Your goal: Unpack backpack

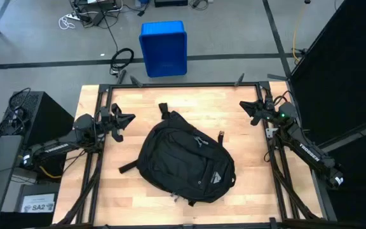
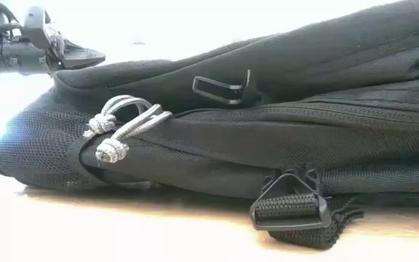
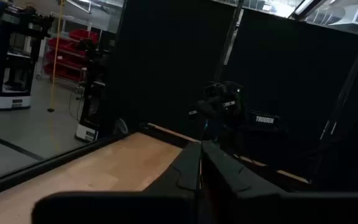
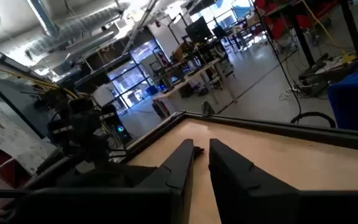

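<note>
The black backpack (image 1: 186, 162) lies flat in the middle of the wooden table, front side up, with its white logo (image 1: 216, 177) toward the near right. Its grey zipper pulls (image 2: 118, 124) hang at its side, and a strap buckle (image 2: 291, 207) rests on the table. My left gripper (image 1: 127, 121) hovers shut at the table's left edge, pointing toward the backpack and clear of it. My right gripper (image 1: 250, 109) hovers at the far right corner, its fingers (image 4: 188, 155) shut down to a narrow slit with nothing between them.
A blue bin (image 1: 164, 48) stands on the floor beyond the table's far edge. Black frame rails (image 1: 183, 84) run along the table's edges. A black curtain (image 1: 342, 70) stands at the right, and a dark box (image 1: 40, 114) with cables at the left.
</note>
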